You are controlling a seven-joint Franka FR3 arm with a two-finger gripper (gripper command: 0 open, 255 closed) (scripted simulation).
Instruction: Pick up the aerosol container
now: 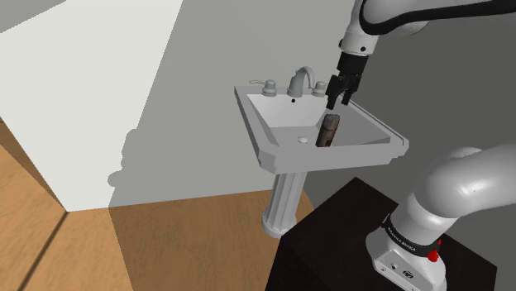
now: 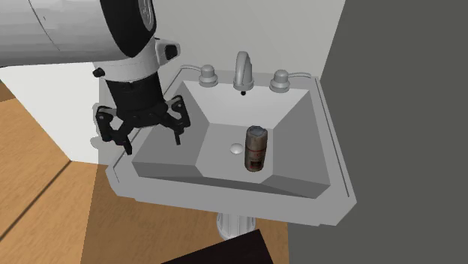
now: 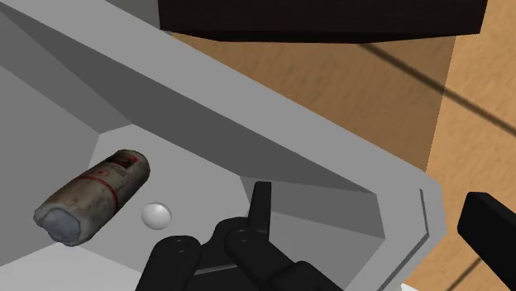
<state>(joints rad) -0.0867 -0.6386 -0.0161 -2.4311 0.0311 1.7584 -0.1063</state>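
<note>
While wide apart, empty, jaws over sink (image 2: pixel 225 196) rim; wrist view's can (image 3: pixel 93 197) beside drain (image 3: pixel 155 215); shoulder view's pedestal (image 1: pixel 284 202).

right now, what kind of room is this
Likely a bathroom: a white pedestal sink with a faucet and two handles stands against a wall, over a wood floor. A can sits in its basin.

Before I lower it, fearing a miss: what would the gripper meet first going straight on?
Probably the sloping inner wall of the sink near its rim, not the aerosol can, which lies off to one side of the open gripper.
</note>
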